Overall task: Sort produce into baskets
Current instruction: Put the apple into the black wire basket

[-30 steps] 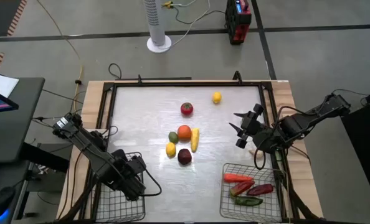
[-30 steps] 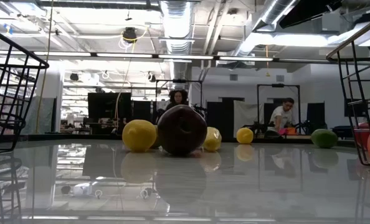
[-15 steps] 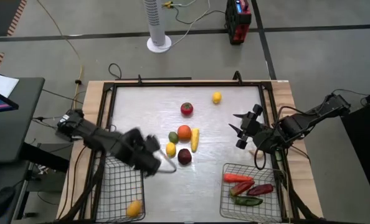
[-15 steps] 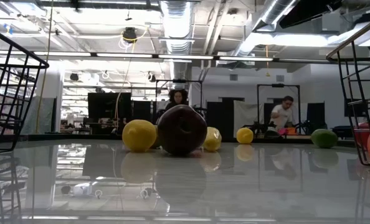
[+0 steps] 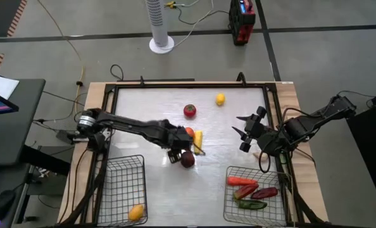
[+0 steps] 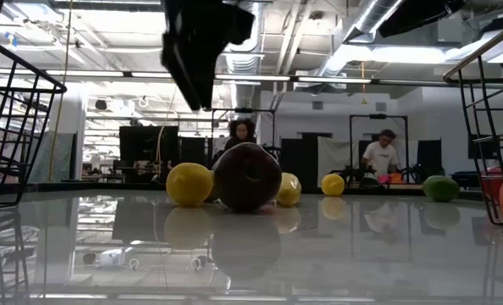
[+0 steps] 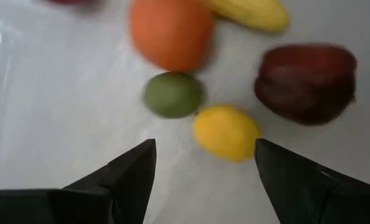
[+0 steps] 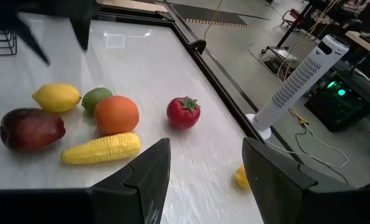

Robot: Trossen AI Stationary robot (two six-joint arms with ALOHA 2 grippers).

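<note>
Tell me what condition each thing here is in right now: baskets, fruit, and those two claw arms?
Left basket: holds one yellow fruit.
Right basket: holds several red and green vegetables.
Central fruit cluster: loose on the table, unsorted.
Tomato: alone on the table.
Small lemon: alone, near the far edge.
Left end effector: open, empty, above the cluster.
Right end effector: open, empty, waiting at the right side.

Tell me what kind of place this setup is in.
Probably a robotics lab or open industrial workspace. The low view shows exposed ceiling ducts and strip lights, with a person at a workstation behind the table. From above, a white tower fan and loose cables sit on a bare concrete floor.
</note>
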